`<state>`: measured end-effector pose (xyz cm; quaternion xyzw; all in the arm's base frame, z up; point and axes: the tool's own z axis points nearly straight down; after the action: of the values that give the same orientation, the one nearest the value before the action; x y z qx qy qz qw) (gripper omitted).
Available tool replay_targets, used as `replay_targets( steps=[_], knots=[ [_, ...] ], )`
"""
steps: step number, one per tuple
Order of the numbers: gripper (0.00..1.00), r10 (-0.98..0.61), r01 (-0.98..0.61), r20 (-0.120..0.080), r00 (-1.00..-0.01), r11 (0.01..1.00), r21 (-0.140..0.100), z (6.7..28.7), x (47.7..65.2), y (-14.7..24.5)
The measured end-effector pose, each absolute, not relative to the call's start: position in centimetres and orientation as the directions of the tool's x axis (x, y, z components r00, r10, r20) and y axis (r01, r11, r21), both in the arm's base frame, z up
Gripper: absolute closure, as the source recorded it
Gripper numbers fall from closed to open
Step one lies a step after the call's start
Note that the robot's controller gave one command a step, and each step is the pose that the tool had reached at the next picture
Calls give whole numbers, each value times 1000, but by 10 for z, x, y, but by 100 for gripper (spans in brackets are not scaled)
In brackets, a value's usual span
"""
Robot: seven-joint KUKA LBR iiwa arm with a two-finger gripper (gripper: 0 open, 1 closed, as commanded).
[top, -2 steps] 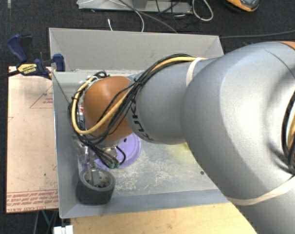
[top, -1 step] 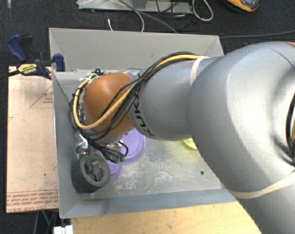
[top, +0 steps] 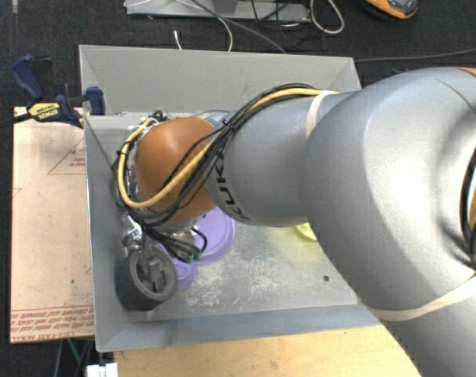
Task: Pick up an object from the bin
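The gripper (top: 152, 276) is being held low in the bin (top: 222, 320), at the purple disc's (top: 214, 238) lower-left edge, and it is overlapping that edge as seen from above. Whether it is being kept open or closed cannot be told. The purple disc, a flat, round, pale violet thing, is lying on the bin's floor. It is being partly covered by the wrist's orange cover (top: 171, 167) and cables (top: 144, 203), which are being carried just above it. A dark lump (top: 128, 295) is being partly hidden beneath the gripper, just to the lower left of the disc. A yellow thing (top: 305, 232) is being glimpsed near the disc, to its right, at the lower edge of the arm (top: 364, 179). Its shape cannot be told.
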<state>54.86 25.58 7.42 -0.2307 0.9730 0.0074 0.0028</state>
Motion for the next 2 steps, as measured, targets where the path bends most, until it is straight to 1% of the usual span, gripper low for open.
replay_targets(
  steps=[1, 2],
  knots=[
    [100, -446, -446, -10, -895, 895, 14, 83, 549, 256],
    [100, -446, -447, -11, -895, 895, 14, 158, 549, 256]
  ],
)
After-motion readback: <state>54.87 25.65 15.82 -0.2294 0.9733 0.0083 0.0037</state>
